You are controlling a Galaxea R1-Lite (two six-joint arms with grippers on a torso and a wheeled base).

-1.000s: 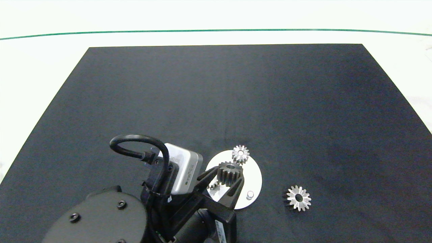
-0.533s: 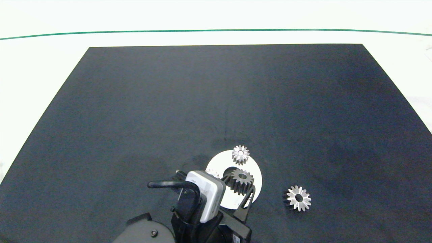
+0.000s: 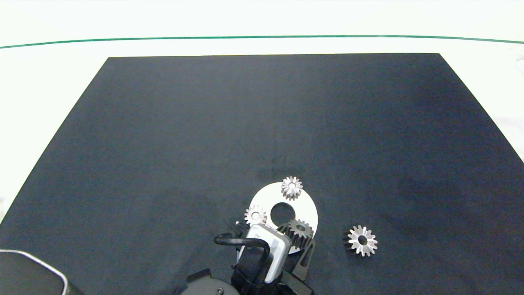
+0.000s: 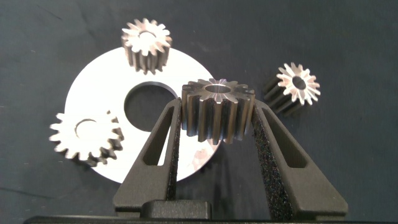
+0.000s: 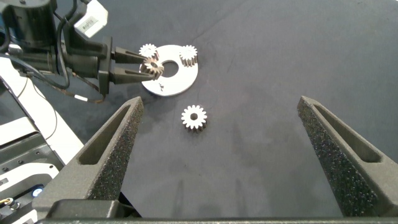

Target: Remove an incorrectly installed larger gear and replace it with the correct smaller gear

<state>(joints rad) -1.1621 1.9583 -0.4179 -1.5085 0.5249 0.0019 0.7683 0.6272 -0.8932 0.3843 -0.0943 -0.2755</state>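
Note:
My left gripper is shut on a smaller gear, holding it upright over the near right part of the round silver plate. The left wrist view shows this gear clamped between both foam pads. Two other small gears sit on the plate around its centre hole. The larger gear, with long spiky teeth, lies flat on the black mat to the plate's right, apart from it. My right gripper hangs open high above the mat, outside the head view.
The black mat covers most of a white table with a green line at the back. A dark rounded robot part fills the near left corner.
My left gripper has carried the small gear from over the plate's centre toward its near right edge, and the arm has drawn back. The plate's left gear has come into sight.

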